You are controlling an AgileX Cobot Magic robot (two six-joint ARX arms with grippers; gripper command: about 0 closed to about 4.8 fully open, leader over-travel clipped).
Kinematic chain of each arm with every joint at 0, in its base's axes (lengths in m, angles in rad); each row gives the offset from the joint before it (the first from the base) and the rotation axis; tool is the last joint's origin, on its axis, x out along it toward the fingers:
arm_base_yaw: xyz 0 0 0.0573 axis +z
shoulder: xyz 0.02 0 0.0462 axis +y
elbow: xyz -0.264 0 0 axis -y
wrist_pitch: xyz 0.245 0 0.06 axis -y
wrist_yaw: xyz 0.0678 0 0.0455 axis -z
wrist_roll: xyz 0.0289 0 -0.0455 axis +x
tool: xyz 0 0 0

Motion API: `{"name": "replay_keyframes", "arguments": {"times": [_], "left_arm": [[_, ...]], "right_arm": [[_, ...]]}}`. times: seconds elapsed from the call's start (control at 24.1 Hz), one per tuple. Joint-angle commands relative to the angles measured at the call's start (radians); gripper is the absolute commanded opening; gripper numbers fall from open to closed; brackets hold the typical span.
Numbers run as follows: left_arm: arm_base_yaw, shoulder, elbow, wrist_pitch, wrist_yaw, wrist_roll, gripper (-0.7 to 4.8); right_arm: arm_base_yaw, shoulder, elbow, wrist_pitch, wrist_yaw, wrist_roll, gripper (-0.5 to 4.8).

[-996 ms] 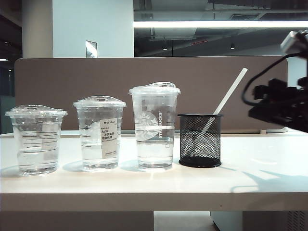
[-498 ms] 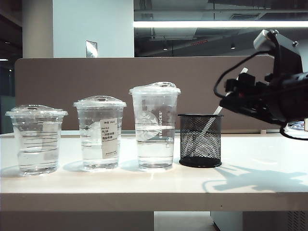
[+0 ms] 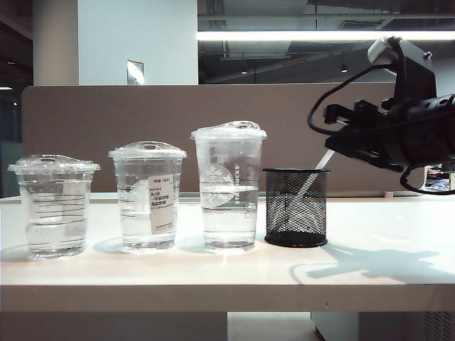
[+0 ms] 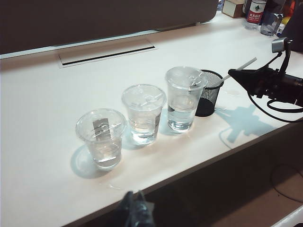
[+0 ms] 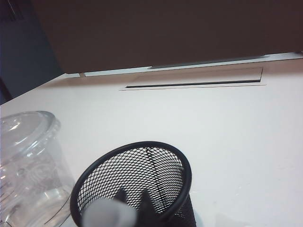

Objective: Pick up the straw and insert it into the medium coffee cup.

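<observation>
The white straw (image 3: 319, 168) leans to the right in a black mesh holder (image 3: 296, 207); its slanted tip (image 4: 247, 63) sticks out past my right gripper. That right gripper (image 3: 337, 140) hangs above the holder's right side with its jaws narrow around the straw's upper part. In the right wrist view the straw (image 5: 109, 213) is a blurred white end beside the fingertips (image 5: 121, 192). The medium coffee cup (image 3: 147, 195), with a domed lid and a white label, is second from the left. My left gripper (image 4: 134, 195) stays shut off the table's near edge.
The tallest cup (image 3: 227, 188) with a white logo stands right beside the holder's left side. The shortest cup (image 3: 53, 206) is at the far left. All three hold water. A brown partition (image 3: 106, 121) runs behind the table.
My right arm has swung in from the right edge to the straw above the holder, and its jaws have narrowed around it. The straw, the cups and the left arm have not moved.
</observation>
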State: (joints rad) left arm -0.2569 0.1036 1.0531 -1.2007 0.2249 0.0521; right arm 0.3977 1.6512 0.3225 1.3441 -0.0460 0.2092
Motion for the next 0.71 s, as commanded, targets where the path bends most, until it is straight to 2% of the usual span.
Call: {"name": "replay_keyframes", "arguments": {"times": [0.04, 0.37, 0.5, 0.71], "left_arm": [[0.001, 0.002, 0.002, 0.012, 0.003, 0.000, -0.04], [0.001, 0.002, 0.002, 0.013, 0.003, 0.000, -0.04], [0.001, 0.002, 0.002, 0.013, 0.003, 0.000, -0.04], [0.001, 0.002, 0.002, 0.013, 0.003, 0.000, -0.04]], "right_arm": [[0.002, -0.002, 0.004, 0.015, -0.002, 0.001, 0.44], [0.002, -0.004, 0.020, 0.029, -0.002, 0.000, 0.37], [0.002, -0.004, 0.023, 0.029, -0.002, 0.000, 0.11], [0.002, -0.030, 0.069, 0.010, -0.028, -0.013, 0.11]]}}
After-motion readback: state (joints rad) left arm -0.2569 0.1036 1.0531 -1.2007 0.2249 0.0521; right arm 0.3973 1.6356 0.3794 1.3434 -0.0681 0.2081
